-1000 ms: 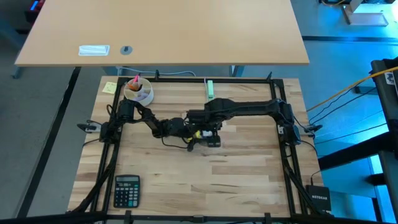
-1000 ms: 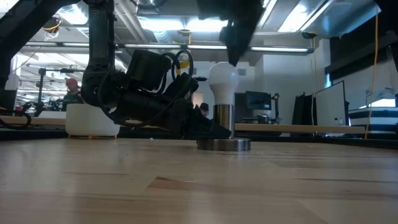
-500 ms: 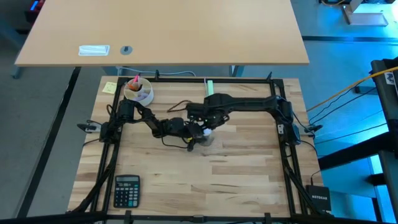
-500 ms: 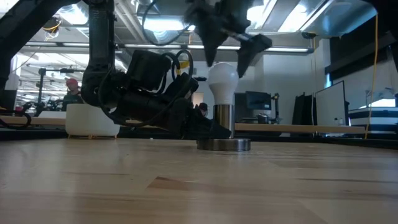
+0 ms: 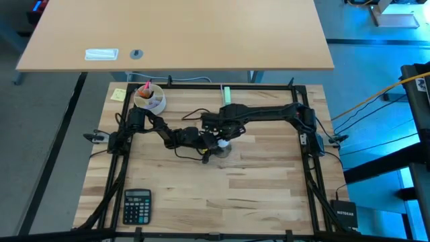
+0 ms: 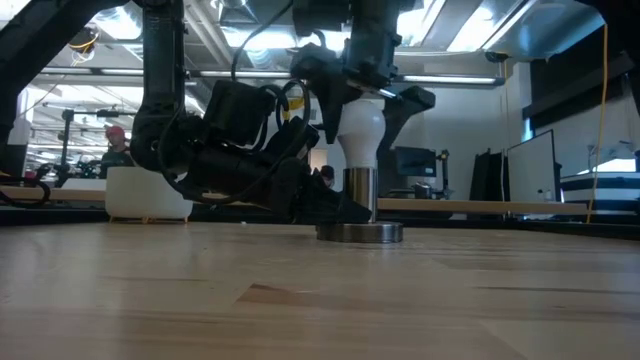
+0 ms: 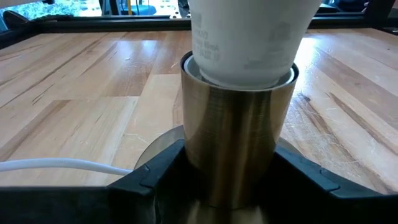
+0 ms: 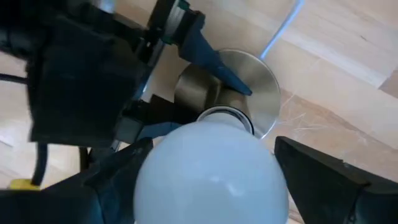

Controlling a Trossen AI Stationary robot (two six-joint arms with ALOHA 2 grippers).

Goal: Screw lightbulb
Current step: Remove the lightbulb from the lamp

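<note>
Standing upright in its holder, the small white pear-shaped lightbulb (image 6: 359, 125) had its neck seated in the round brass-toned metal socket (image 7: 237, 134), whose flat disc base rested on the pale wooden desk (image 6: 320, 290) near the middle. A gap between the bulb's neck and the socket rim was hard to judge; whether the threads were fully home could not be told.

Right gripper (image 6: 362, 110) hung over the bulb from above, its fingers (image 8: 323, 171) spread wide on either side of the glass and not pressing it in the right wrist view. Judgement: this straddling pose suited a fresh grasp for another turn, since the bulb needs repeated twist-and-release.

Left gripper (image 7: 227, 180) lay low on the desk and clasped the socket barrel between its fingers, partly closed around the metal. Likely purpose: holding the socket against rotation while the bulb is twisted.

A thin white cord (image 7: 59, 165) ran from the socket across the wood. Farther off sat a white cup (image 5: 149, 99) at the back left corner, a pale green plug block (image 5: 227, 95) at the back edge and a dark calculator (image 5: 136, 205) at the front left.
</note>
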